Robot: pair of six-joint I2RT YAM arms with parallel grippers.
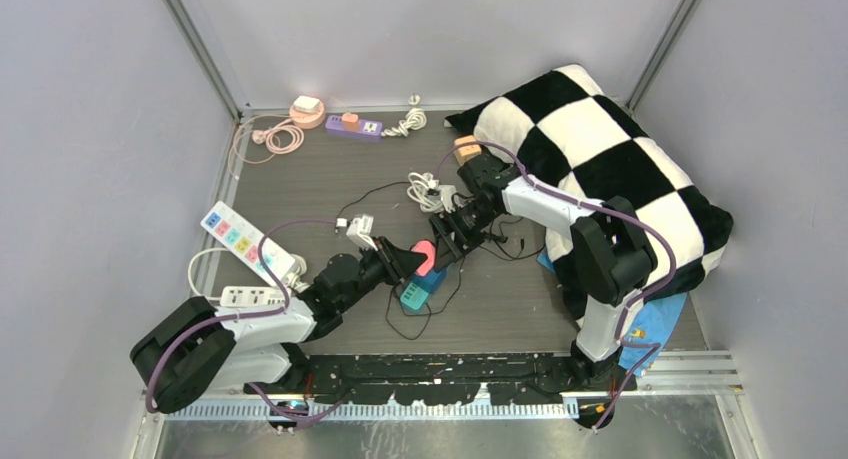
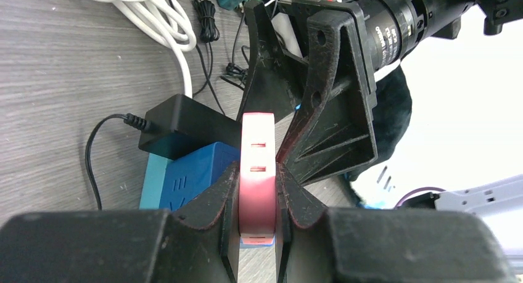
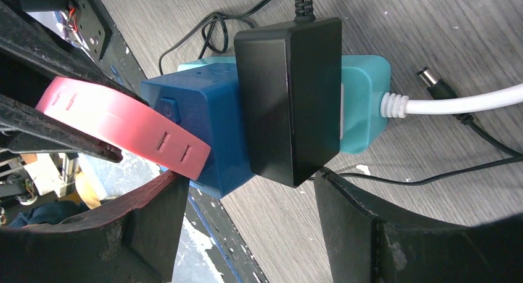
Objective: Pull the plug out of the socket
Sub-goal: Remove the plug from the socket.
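Observation:
The socket is a block with a teal base (image 3: pixel 365 104), a blue body (image 3: pixel 203 132) and a pink end piece (image 3: pixel 123 126). It sits tilted at the table's middle (image 1: pixel 420 291). A black plug adapter (image 3: pixel 290 92) sits plugged into its side and also shows in the left wrist view (image 2: pixel 185 126). My left gripper (image 2: pixel 257 196) is shut on the pink end piece (image 2: pixel 257 166). My right gripper (image 3: pixel 250 190) is partly shut, its fingers either side of the adapter and blue body. In the top view the two grippers meet over the socket, left (image 1: pixel 415 262) and right (image 1: pixel 452 241).
A white cable (image 3: pixel 456 101) leaves the teal base, and a loose barrel plug (image 3: pixel 432 79) lies beside it. White power strips (image 1: pixel 240 234) lie at the left and a purple one (image 1: pixel 355 127) at the back. A checkered pillow (image 1: pixel 600 169) fills the right, near a cable bundle (image 1: pixel 428 191).

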